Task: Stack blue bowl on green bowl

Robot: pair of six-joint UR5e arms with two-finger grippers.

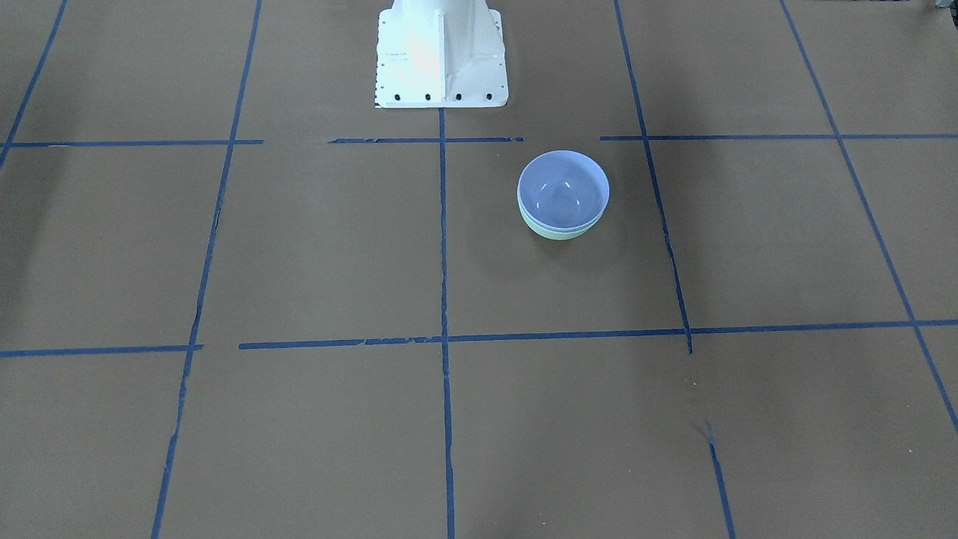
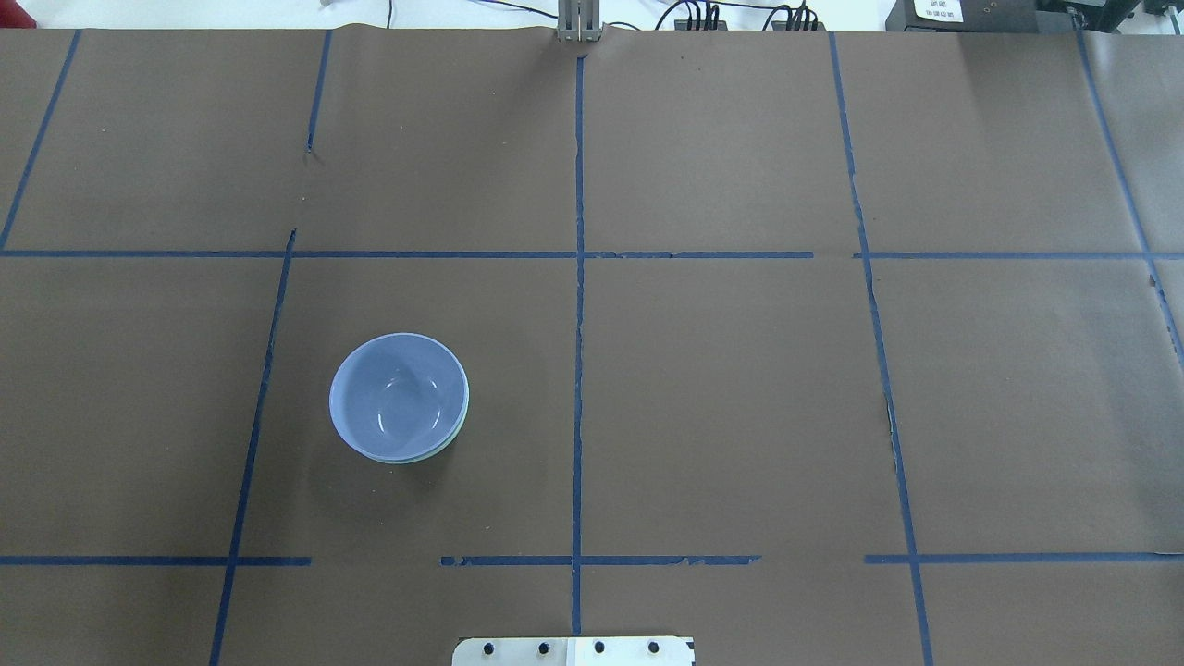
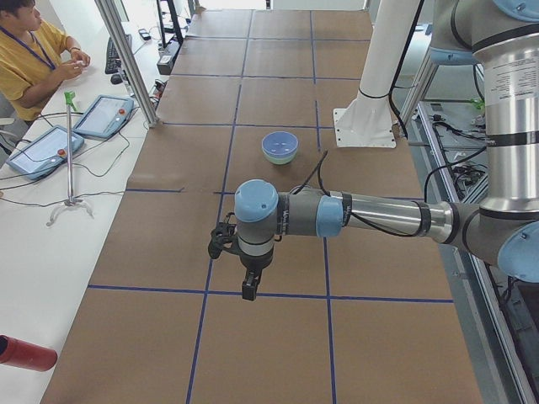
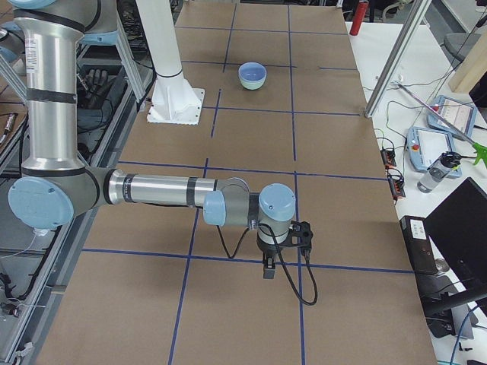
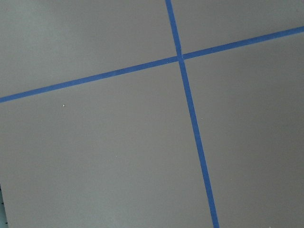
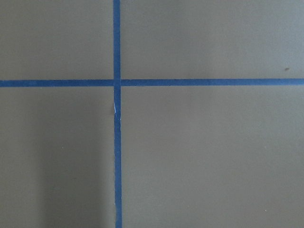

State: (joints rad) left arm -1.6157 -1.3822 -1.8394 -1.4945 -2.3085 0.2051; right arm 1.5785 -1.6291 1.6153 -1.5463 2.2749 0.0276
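The blue bowl (image 1: 563,191) sits nested inside the green bowl (image 1: 557,233), upright on the brown table, on my left side near the robot base. In the overhead view the blue bowl (image 2: 398,396) hides all but a thin edge of the green bowl (image 2: 444,450). The left gripper (image 3: 249,290) shows only in the exterior left view, hanging over the table far from the bowls; I cannot tell whether it is open or shut. The right gripper (image 4: 268,270) shows only in the exterior right view, also far from the bowls; its state is unclear too. Both wrist views show only bare table.
The white robot base (image 1: 440,52) stands at the table's near edge. Blue tape lines (image 2: 578,370) grid the brown table. An operator (image 3: 34,59) sits by tablets (image 3: 103,115) beyond the far edge. A metal post (image 3: 126,59) rises there.
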